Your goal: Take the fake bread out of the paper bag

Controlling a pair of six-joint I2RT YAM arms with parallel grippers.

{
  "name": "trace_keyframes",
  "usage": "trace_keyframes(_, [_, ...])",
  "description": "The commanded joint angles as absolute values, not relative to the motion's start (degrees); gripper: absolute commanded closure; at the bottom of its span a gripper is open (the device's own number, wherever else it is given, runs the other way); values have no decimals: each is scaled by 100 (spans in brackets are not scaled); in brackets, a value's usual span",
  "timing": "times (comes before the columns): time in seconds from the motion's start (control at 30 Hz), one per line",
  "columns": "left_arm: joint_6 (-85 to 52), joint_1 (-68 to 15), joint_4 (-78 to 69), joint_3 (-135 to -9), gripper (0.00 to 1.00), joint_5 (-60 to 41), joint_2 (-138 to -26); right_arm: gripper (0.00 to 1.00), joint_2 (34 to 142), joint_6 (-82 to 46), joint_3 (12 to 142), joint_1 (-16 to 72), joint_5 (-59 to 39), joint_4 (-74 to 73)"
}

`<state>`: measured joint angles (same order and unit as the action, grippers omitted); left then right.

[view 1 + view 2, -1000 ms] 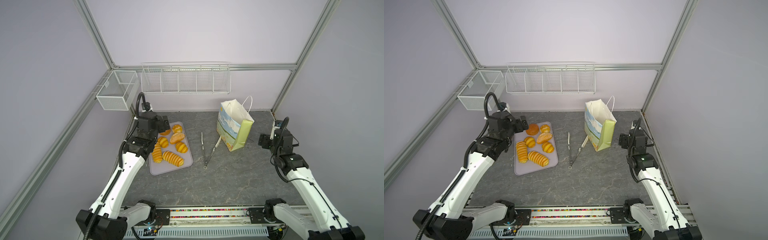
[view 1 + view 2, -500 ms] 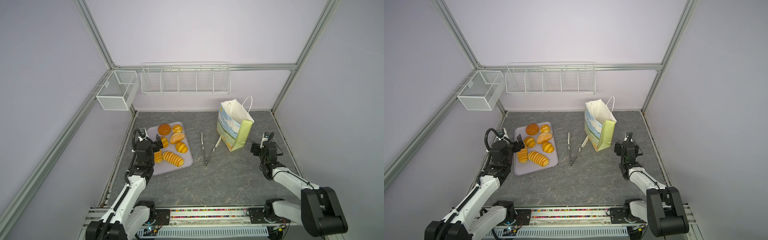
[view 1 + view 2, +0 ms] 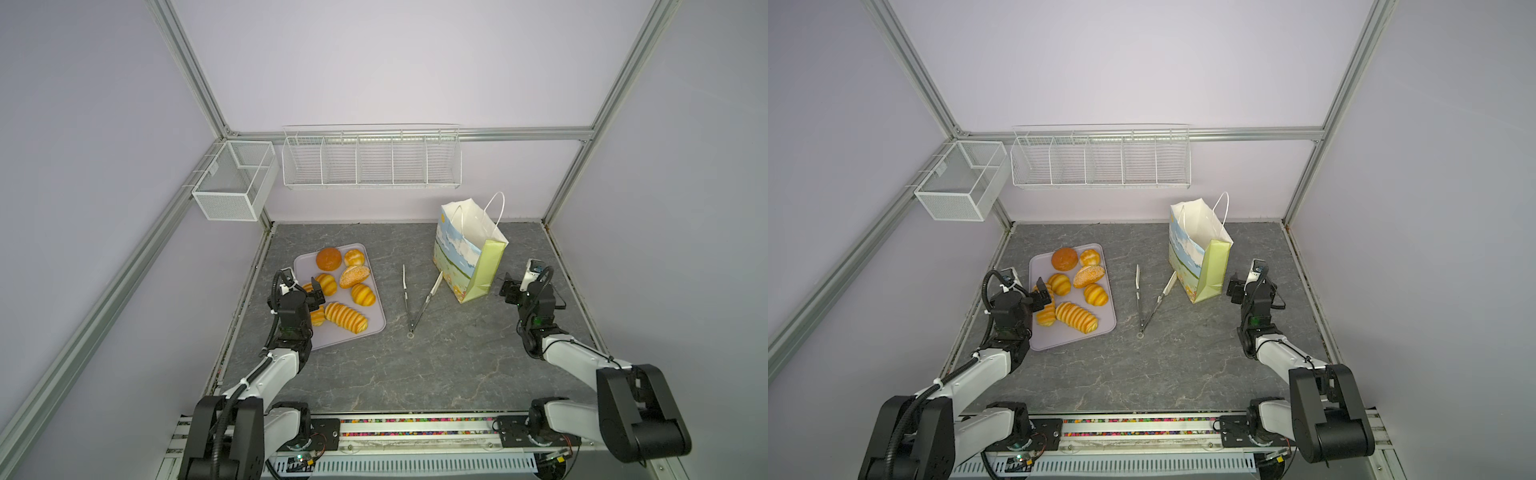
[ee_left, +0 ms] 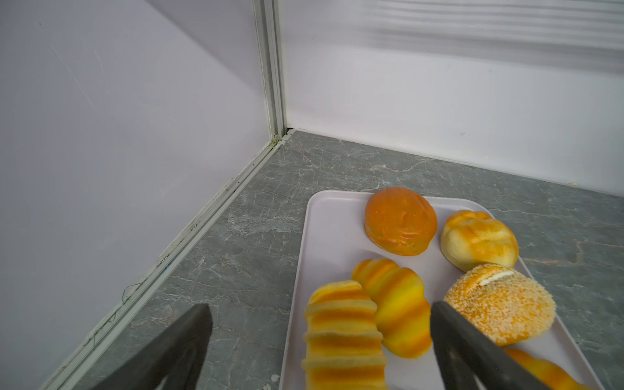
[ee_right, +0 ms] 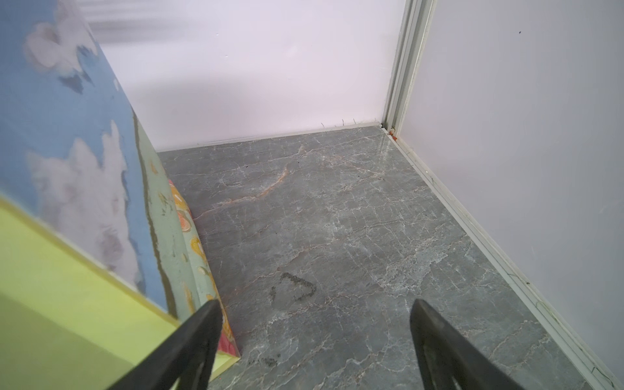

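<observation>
Several glossy golden-orange pieces of fake bread (image 3: pixel 340 286) (image 3: pixel 1077 291) lie on a pale tray (image 3: pixel 374 332) at the left. The paper bag (image 3: pixel 465 253) (image 3: pixel 1196 249) stands upright at the back right, its mouth open and white inside, its bottom hidden. My left gripper (image 3: pixel 301 286) (image 3: pixel 1025 284) hangs open low over the tray's left edge; in the left wrist view a ridged roll (image 4: pixel 341 334) lies between the open fingers (image 4: pixel 189 337), untouched. My right gripper (image 3: pixel 521 279) (image 5: pixel 314 317) is open and empty just right of the bag (image 5: pixel 67 169).
Metal tongs (image 3: pixel 417 299) lie on the grey stone tabletop between tray and bag. A long wire rack (image 3: pixel 370 160) and a mesh basket (image 3: pixel 235 183) hang on the back and left walls. Side walls stand close to both arms.
Both arms have come down and pulled back toward the front. The left gripper dropped from above the tray's far end to its left edge; the right sank beside the bag.
</observation>
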<state>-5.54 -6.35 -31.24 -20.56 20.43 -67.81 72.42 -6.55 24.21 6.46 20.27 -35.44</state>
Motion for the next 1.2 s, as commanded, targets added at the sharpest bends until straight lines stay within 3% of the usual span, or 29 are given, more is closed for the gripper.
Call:
trace_keyframes(0.0, [-609, -589, -3891, -1948, 0, 1833, -7221, 11, 7114, -403, 2505, 634, 1864, -3333])
trace_keyframes(0.37, [-181, -545, -5519, -1698, 0, 2007, -8197, 11, 7512, 468, 2140, 554, 1931, -4990])
trace_keyframes(0.57, [-82, -536, -6414, -1683, 0, 2025, -8967, 11, 7230, 379, 2221, 545, 1674, -4030])
trace_keyframes(0.8, [-210, -536, -5178, -2246, 0, 2148, -8879, 11, 7942, 404, 1823, 472, 1579, -5086])
trace_keyframes(1.0, [-203, -535, -5236, -2242, 0, 2162, -8903, 11, 8916, 384, 1834, 422, 1554, -5941])
trace_keyframes(1.17, [-202, -536, -5238, -2235, 1, 2162, -8895, 11, 8878, 196, 2064, 251, 1400, -5451])
